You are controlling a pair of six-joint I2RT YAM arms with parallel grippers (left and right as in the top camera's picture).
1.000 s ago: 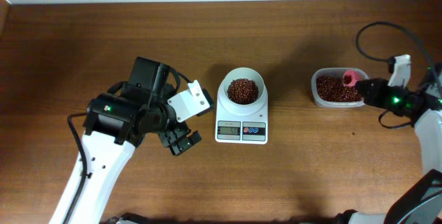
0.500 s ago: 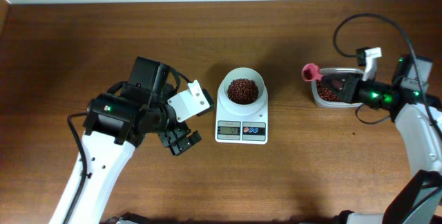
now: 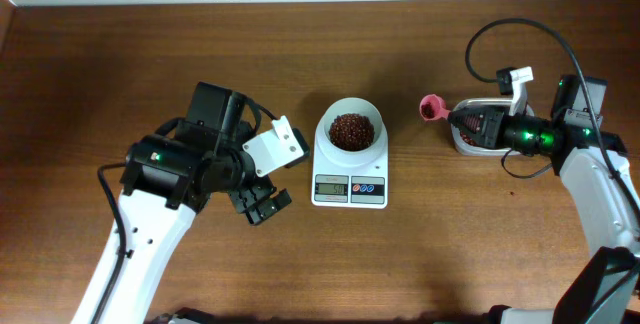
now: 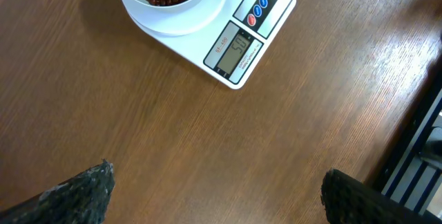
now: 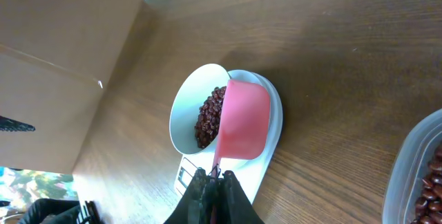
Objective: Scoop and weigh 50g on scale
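Observation:
The white scale (image 3: 349, 164) sits mid-table with a round white bowl (image 3: 350, 114) of dark reddish-brown beans (image 3: 350, 131) on it. My right gripper (image 3: 458, 116) is shut on the handle of a pink spoon (image 3: 430, 107), held in the air between the bowl and the clear tub (image 3: 462, 142). In the right wrist view the pink spoon (image 5: 243, 119) shows its underside, in line with the bowl (image 5: 181, 110) and scale (image 5: 273, 117); its load is hidden. My left gripper (image 3: 262, 204) hangs open left of the scale, and its wrist view shows the scale's display (image 4: 235, 50).
The clear tub (image 5: 413, 175) holds more beans (image 5: 435, 177) at the right, partly under my right arm. A cable loops above the right arm (image 3: 500, 34). The table's right edge shows in the left wrist view (image 4: 414, 124).
My right gripper has lifted the pink spoon out of the tub and carried it left toward the scale. The left arm has not moved.

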